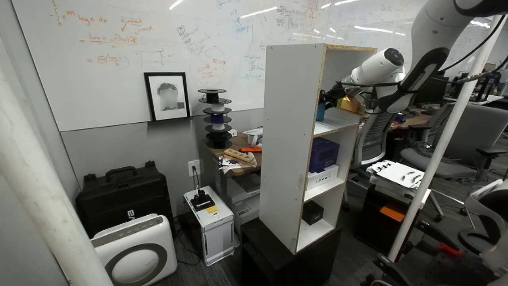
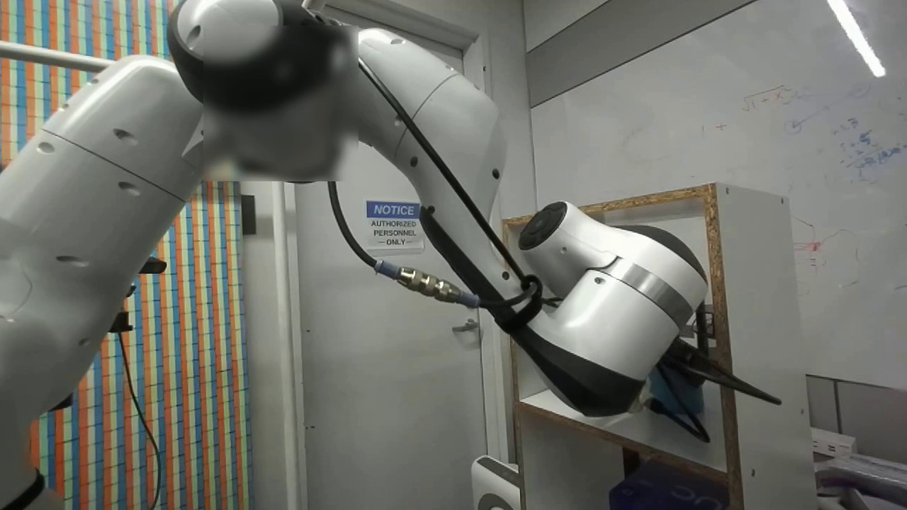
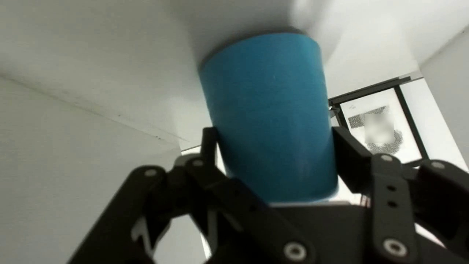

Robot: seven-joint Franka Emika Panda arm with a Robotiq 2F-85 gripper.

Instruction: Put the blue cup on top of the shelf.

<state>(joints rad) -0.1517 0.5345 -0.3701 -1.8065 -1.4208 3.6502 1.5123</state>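
Shelf [image 1: 291, 139] common to both exterior views

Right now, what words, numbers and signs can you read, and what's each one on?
"NOTICE AUTHORIZED PERSONNEL ONLY": the sign on the door.
"log x dx": orange writing on the whiteboard.
Too small, messy or blurred to read surely: the other whiteboard writing, marks on the robot arm, the black case, and the white box and purple box in the shelf, and any tinier print.
The blue cup shows no words.
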